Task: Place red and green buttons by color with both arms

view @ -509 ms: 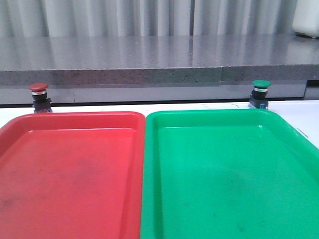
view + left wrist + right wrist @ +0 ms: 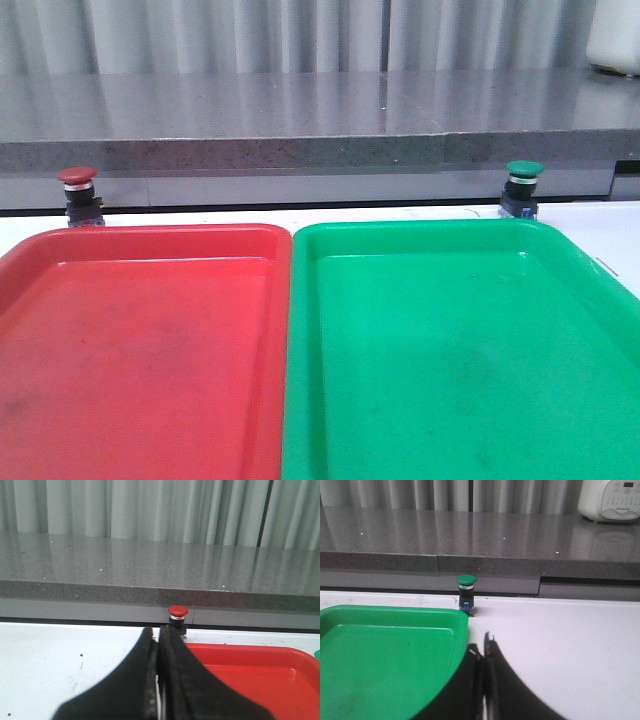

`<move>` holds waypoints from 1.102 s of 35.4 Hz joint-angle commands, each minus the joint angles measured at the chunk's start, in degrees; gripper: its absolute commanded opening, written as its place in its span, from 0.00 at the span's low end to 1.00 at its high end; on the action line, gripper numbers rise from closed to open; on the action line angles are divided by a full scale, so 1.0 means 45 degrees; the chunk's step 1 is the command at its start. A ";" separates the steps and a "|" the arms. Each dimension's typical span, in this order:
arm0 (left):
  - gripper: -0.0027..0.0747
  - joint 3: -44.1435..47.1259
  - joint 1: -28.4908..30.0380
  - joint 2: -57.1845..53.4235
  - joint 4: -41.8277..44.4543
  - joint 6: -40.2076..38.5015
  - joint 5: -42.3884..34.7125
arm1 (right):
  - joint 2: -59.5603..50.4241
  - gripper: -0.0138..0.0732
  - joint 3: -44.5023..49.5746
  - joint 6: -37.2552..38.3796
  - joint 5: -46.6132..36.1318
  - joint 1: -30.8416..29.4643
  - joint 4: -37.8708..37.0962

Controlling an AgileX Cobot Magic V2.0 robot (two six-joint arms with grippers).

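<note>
Nothing has shifted since half a second ago: the red button point(image 2: 77, 194) stands behind the red tray point(image 2: 150, 240), the green button point(image 2: 522, 188) behind the green tray point(image 2: 420, 232), and the left gripper point(image 2: 159, 645) and right gripper point(image 2: 481, 652) remain clenched, grasping nothing, so sorting has not begun.

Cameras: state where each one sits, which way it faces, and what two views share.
Front view: looks forward over the red tray and green tray toward the grey ledge; no arm shows.
Left wrist view: behind the shut left gripper, facing the red button.
Right wrist view: behind the shut right gripper, facing the green button.
Shared: front and left wrist views both show the red button.
</note>
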 commanded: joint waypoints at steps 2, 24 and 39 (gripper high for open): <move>0.01 0.0302 0.0037 -0.0183 -0.0096 -0.0088 -0.1089 | -0.0209 0.03 -0.0087 0.0016 -0.1059 0.0015 -0.0127; 0.01 -0.1425 0.0037 -0.0159 -0.0186 -0.0161 -0.1921 | -0.0196 0.03 -0.2066 0.0002 -0.0109 0.0026 -0.0127; 0.01 -0.7957 0.0037 0.1703 -0.0213 -0.0157 0.4593 | 0.3280 0.03 -0.7562 -0.0085 0.4467 0.0026 -0.0333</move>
